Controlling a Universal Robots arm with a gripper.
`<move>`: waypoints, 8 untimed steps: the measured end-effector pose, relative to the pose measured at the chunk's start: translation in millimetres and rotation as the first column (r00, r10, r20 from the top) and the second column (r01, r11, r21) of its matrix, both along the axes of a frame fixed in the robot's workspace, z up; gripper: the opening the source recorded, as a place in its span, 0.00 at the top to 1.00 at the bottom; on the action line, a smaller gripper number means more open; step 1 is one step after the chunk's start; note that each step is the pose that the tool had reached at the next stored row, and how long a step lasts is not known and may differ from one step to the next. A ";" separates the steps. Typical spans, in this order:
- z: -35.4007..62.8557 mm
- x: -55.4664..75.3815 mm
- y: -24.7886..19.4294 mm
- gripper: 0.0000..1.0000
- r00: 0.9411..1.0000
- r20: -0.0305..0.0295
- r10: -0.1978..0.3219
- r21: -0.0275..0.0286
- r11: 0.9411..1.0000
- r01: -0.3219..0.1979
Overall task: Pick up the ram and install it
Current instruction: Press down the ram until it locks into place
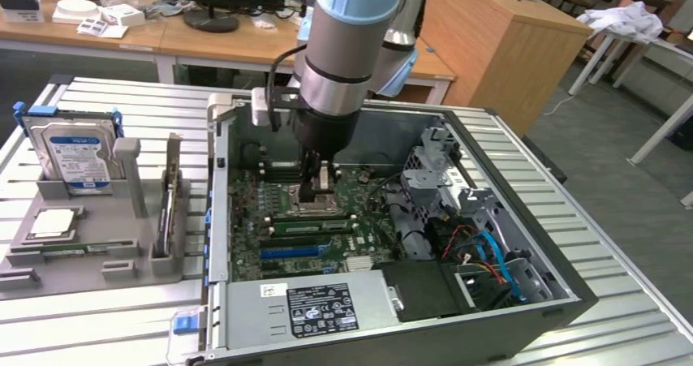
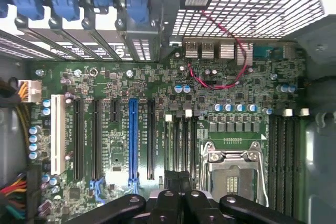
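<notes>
- While the hand (image 1: 320,189) hangs low inside the open case (image 1: 563,297), its fingers are clenched tight together; I cannot tell whether anything thin is pinched between them.
- What I take for the ram (image 1: 308,223) is the green strip lying along the slots (image 1: 314,234) just below the fingertips, beside the socket (image 1: 307,206); whether it is fully seated I cannot tell.
- From the wrist view, the hand (image 2: 178,188) sits over the end of the slots (image 2: 181,140), lined up with their length, likely so that a stick meets its slot edge-on.
- Room is tight: the socket (image 2: 233,174) lies just beside the slots on one flank, and the long card slots, the blue one (image 2: 133,140) among them, lie near on the other.
- Further out, the drive cage (image 1: 444,171) and cables (image 1: 488,252) crowd the exterior view's right, well apart from the hand.
- Above the board the case is open, so straight up is the free way.
- Outside, on the desk (image 1: 109,333), a grey holder (image 1: 97,256) keeps a hard drive (image 1: 74,151) upright, clear of the arm.
</notes>
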State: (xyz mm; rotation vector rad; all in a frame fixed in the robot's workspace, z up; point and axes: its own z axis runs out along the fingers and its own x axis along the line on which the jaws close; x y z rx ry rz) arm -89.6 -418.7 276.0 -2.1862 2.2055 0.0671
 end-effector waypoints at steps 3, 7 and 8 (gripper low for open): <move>9.1 0.0 0.0 0.89 1.000 0.000 0.000 0.000 1.000 0.000; 20.7 0.0 0.0 0.89 1.000 0.000 0.000 0.000 1.000 0.000; 23.0 0.0 0.0 0.89 1.000 0.000 0.000 0.000 1.000 0.000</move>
